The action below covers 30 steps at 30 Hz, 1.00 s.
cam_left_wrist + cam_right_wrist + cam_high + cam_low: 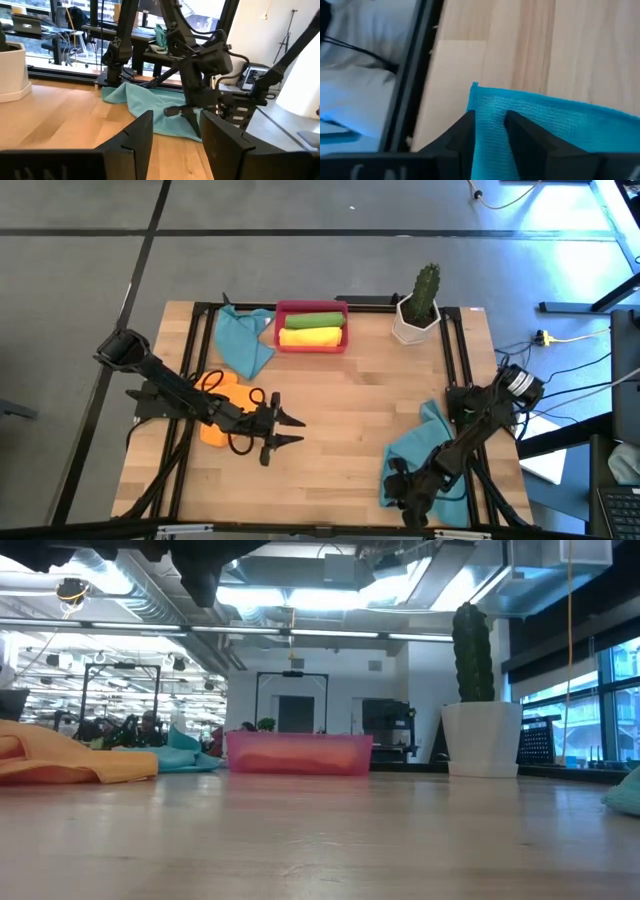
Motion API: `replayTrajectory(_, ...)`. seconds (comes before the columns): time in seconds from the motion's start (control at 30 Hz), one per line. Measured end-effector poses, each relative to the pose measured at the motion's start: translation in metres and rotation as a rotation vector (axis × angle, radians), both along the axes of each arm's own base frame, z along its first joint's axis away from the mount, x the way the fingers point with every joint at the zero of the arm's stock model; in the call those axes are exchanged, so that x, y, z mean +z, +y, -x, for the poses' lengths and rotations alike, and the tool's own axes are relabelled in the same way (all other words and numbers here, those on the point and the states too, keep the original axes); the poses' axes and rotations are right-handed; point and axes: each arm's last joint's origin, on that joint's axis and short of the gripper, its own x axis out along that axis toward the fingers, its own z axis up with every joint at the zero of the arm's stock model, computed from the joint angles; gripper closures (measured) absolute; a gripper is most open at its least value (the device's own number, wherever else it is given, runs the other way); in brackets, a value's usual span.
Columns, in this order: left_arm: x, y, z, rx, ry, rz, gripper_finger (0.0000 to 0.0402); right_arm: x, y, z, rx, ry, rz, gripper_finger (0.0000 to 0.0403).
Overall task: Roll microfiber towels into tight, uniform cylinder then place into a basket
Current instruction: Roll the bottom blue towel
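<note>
right fingers straddle a teal towel's edge at the near right corner

the right gripper's (489, 131) two dark fingers stand slightly apart with the edge of a teal blue towel (555, 130) running between them; whether they actually press the cloth cannot be told. in the high view this gripper (398, 488) sits low over that towel (425, 448) at the table's near right corner. the left gripper (290, 430) hovers over bare wood (350, 410) left of centre, its fingers (135, 137) clearly apart and holding nothing.

no brand, label or writing can be read anywhere.

the red basket (312, 340) at the far edge holds a green rolled towel (312, 320) and a yellow rolled towel (310, 337). a second teal towel (243, 338) lies loose just left of it, and an orange towel (222, 405) lies partly hidden under the left arm. a cactus in a white hexagonal pot (418, 308) stands right of the basket.

in the low view the basket's (298, 753) wall hides its contents, and the right-hand towel (626, 790) is cut off by the frame.
</note>
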Motion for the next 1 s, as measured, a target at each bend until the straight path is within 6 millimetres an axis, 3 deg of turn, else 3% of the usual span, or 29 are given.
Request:
replayTrajectory(0.3, -0.003, 0.000, -0.001, 0.039, 0.011, -0.010, 0.0251, 0.004, -0.009, -0.020, 0.001, -0.116, 0.264, 0.0394)
replayTrajectory(0.43, -0.008, -0.001, -0.003, 0.042, 0.028, -0.019, 0.0251, 0.014, -0.018, -0.040, -0.002, -0.200, 0.395, 0.0399)
replayTrajectory(0.63, -0.015, -0.001, -0.006, 0.045, 0.044, -0.039, 0.0251, 0.051, -0.039, -0.075, -0.016, -0.354, 0.495, 0.0400)
replayTrajectory(0.77, -0.020, -0.004, -0.009, -0.025, 0.044, -0.146, 0.0251, 0.073, -0.057, -0.091, -0.053, -0.447, 0.485, 0.0401)
replayTrajectory(1.0, -0.035, -0.019, -0.033, -0.067, 0.081, -0.380, 0.0251, 0.082, -0.075, -0.109, -0.022, -0.508, 0.391, 0.0401)
